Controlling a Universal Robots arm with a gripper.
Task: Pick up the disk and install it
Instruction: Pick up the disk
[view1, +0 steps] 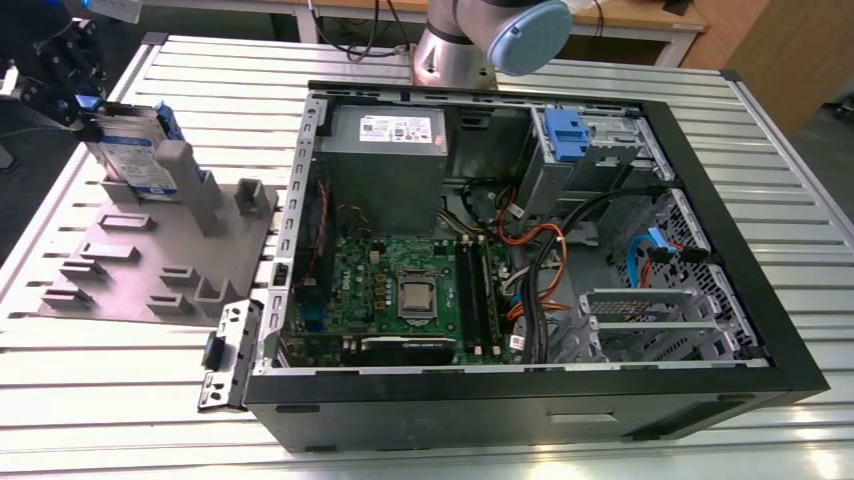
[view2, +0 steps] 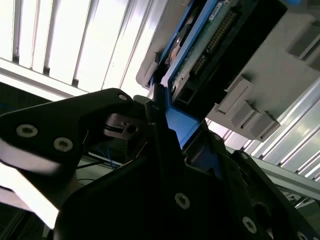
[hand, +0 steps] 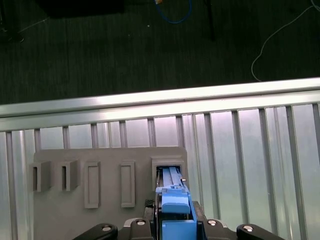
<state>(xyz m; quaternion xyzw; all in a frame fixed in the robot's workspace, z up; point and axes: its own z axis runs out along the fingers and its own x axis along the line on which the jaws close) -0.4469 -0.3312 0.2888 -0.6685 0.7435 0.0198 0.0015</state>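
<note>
The disk (view1: 134, 150), silver-grey with a white-and-blue label and a blue carrier, stands upright in a slot of the grey holder (view1: 160, 250) at the exterior view's left. My gripper (view1: 83, 105) is at the disk's upper end. In the first wrist view the blue carrier of the disk (hand: 174, 207) sits between the black fingers of the gripper (hand: 175, 227), above the holder (hand: 100, 210) slot. The second wrist view shows the disk (view2: 200, 45) edge-on, with the gripper (view2: 175, 132) closed against its blue end.
An open black computer case (view1: 747, 300) lies on the slatted metal table (view1: 107, 400), to the exterior view's right of the holder. Inside are a grey power supply (view1: 387, 150), a green motherboard (view1: 400, 290), cables and a drive bay with a blue latch (view1: 567, 135). The arm's base (view1: 467, 40) stands behind the case.
</note>
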